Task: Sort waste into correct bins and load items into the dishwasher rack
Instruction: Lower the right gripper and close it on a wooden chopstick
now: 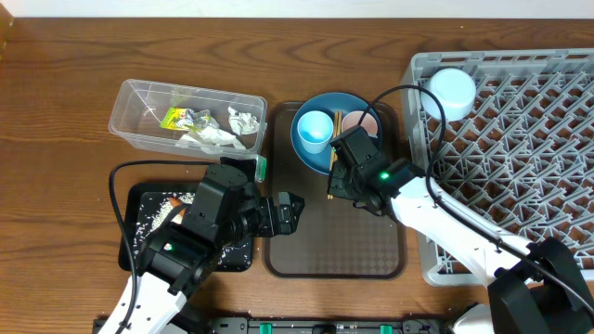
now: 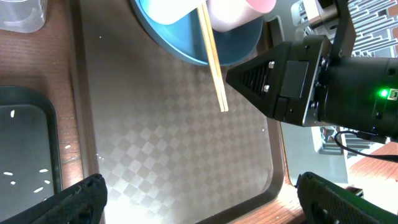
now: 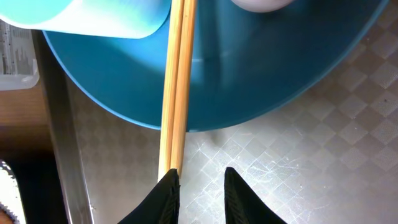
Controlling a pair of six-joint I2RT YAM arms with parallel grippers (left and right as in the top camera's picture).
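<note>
Now my right claw (image 3: 200, 179) hangs narrowly parted, gripping nothing; the wooden chopsticks (image 3: 177, 93) end at one fingertip (image 3: 166, 190), not between. I should sidestep to straddle both sticks before closing.

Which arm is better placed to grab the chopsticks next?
Right. The right tool sits at the free end of the chopsticks, just off the plate, jaws apart and empty. The left tool hangs wide open farther down the tray.
</note>
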